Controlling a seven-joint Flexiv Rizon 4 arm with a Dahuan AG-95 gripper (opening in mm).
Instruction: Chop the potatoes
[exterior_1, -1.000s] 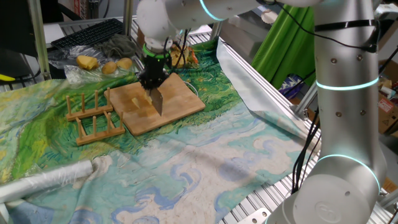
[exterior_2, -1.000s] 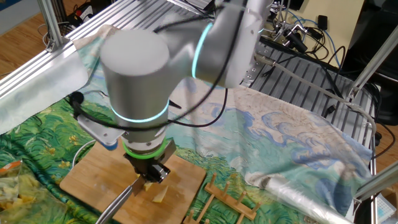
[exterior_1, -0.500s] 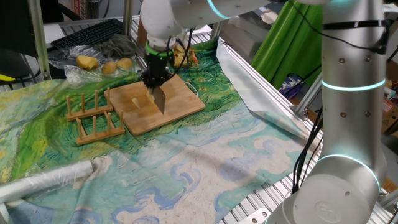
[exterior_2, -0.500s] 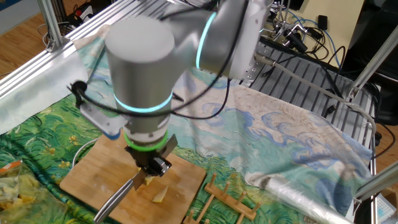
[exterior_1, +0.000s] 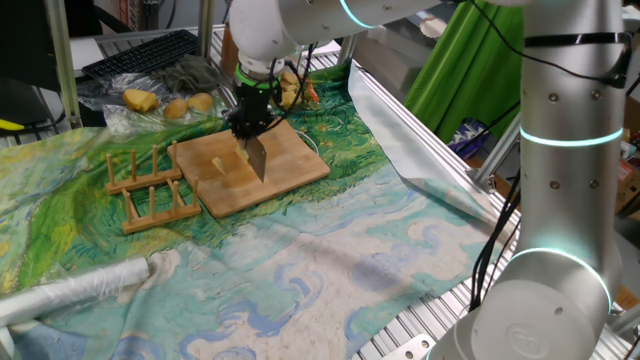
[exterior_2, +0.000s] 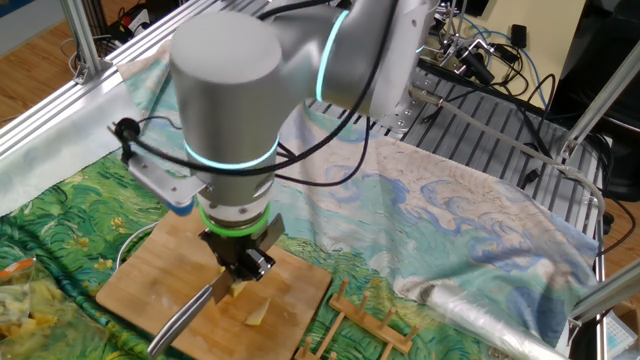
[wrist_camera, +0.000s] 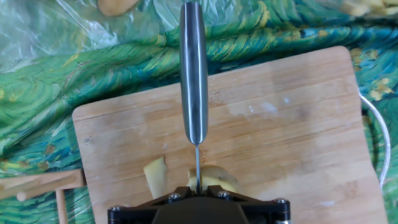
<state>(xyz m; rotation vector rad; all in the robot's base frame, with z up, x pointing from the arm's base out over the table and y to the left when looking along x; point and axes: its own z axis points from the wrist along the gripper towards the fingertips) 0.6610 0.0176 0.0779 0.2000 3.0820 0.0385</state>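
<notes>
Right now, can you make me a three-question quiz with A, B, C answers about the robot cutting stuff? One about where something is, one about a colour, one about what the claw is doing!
1. Where are the potato pieces?
A. On the wooden cutting board
B. In a bowl
C. On the wooden rack

2. What colour is the glowing ring on the robot arm?
A. Red
B. Purple
C. Light blue-green

3. What is the gripper doing?
A. Hanging wide open with nothing in it
B. Shut on the knife
C. Squeezing a sponge

Answers:
1. A, the hand view shows the pale pieces lying on the board.
2. C, the rings glow pale blue-green in both fixed views.
3. B, the knife sticks out from the shut fingers, its blade down over the potato.
</notes>
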